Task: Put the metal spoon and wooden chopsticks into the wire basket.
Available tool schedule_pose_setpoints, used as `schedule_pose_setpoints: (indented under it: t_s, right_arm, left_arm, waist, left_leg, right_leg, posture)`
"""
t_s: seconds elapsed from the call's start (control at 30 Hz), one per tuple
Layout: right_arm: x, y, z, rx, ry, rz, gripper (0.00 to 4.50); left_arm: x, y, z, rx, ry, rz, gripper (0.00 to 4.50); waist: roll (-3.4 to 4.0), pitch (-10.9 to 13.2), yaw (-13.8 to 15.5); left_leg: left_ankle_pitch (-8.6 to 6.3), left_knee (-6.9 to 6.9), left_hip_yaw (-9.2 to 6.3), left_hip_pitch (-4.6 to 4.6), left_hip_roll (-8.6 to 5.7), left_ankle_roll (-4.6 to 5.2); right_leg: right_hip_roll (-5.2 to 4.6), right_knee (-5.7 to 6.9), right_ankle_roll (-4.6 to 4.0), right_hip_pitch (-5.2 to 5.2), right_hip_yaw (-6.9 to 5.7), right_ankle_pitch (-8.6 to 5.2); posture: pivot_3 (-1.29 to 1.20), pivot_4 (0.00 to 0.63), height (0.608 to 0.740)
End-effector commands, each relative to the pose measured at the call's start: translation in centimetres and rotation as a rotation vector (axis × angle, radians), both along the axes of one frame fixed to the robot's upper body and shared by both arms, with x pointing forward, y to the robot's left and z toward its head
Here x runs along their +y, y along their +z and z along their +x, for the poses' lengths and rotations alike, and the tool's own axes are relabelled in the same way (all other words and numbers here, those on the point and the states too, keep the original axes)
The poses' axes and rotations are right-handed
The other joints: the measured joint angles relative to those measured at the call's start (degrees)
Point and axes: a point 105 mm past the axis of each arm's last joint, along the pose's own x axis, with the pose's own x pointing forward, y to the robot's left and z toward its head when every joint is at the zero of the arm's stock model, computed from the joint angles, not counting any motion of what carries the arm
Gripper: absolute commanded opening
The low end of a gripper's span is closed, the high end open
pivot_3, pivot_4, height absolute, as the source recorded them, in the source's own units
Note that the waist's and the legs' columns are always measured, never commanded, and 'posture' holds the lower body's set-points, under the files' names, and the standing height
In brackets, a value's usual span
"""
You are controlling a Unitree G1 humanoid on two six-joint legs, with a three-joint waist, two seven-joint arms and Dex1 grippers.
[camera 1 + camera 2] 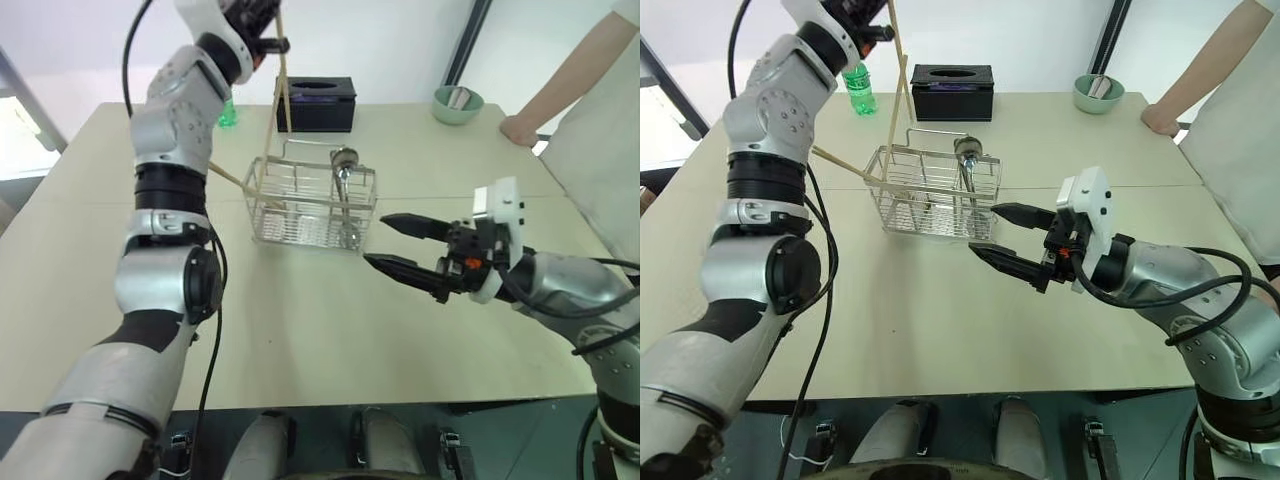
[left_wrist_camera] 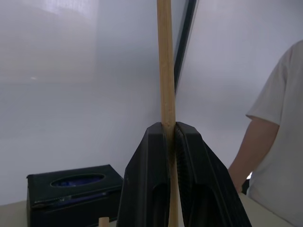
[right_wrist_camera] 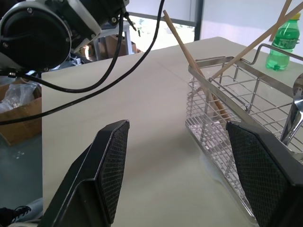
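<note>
On the pale desk (image 1: 300, 320) the wire basket (image 1: 312, 205) stands mid-surface with bare top all round. The metal spoon (image 1: 344, 170) stands in its right end, two chopsticks (image 1: 845, 167) leaning at its left. Our left hand (image 1: 268, 42), raised above, clamps a third chopstick (image 1: 274, 120); the left wrist view shows its fingers (image 2: 142, 189) pinching it. Our right hand (image 1: 395, 245) hovers agape beside the basket. Behind stands a black tissue box (image 1: 316, 103).

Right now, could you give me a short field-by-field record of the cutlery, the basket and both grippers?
spoon: metal spoon stands in the wire basket, bowl up
first and second chopsticks: two chopsticks lean in the basket, their ends sticking out over the rim
third chopstick: third chopstick clamped in the left gripper, its lower end clear of the basket
right gripper: open, beside the basket, holding nothing
</note>
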Motion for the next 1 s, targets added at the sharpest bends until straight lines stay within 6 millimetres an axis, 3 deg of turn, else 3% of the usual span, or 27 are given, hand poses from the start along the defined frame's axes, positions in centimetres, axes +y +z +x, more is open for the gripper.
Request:
schedule_pose_setpoints:
  t_s: [0.03,0.37,0.7,0.93,1.0]
  right_arm:
    - [-0.1,1.0,-0.5,-0.056,-0.008,0.025,3.39]
    - [-0.3,1.0,0.1,-0.055,-0.020,0.037,3.39]
    - [-0.1,1.4,0.5,-0.059,-0.009,0.049,3.39]
    - [-0.1,1.6,0.5,-0.059,-0.008,0.049,3.39]
    - [-0.2,1.6,0.5,-0.060,-0.009,0.050,3.39]
  left_arm:
    - [-0.3,1.5,-1.6,-0.067,-0.034,0.034,0.09]
    - [1.2,1.4,-2.7,-0.049,-0.017,0.078,0.09]
    - [1.3,-2.5,-2.7,0.043,-0.005,0.121,0.09]
    - [1.1,-3.3,-2.5,0.041,0.012,0.100,0.09]
    - [0.9,-3.3,-2.6,0.044,0.001,0.088,0.80]
  waist:
    - [0.01,0.0,0.1]
    - [0.03,0.0,0.2]
    - [0.06,0.0,0.3]
    - [0.06,0.0,0.3]
    - [0.06,0.0,0.3]
  left_leg:
    - [0.00,0.00,0.00,0.01,0.00,0.00]
    - [0.00,0.00,-0.01,0.01,0.00,0.00]
    - [0.00,0.01,-0.03,0.03,0.01,0.00]
    - [0.00,0.02,-0.02,0.02,0.00,0.00]
    - [0.00,0.01,-0.03,0.02,0.01,0.00]
  right_leg:
    - [0.00,0.00,0.00,0.01,0.01,0.00]
    - [0.03,-0.03,0.00,0.03,0.01,0.00]
    - [0.04,-0.02,-0.02,0.04,0.03,0.00]
    - [0.03,-0.04,-0.02,0.05,0.03,0.00]
    - [0.03,-0.04,-0.02,0.05,0.03,0.00]
  posture:
    - [0.00,0.150,0.661]
    - [0.00,0.150,0.661]
    - [0.00,0.150,0.661]
    - [0.00,0.150,0.661]
    - [0.00,0.150,0.661]
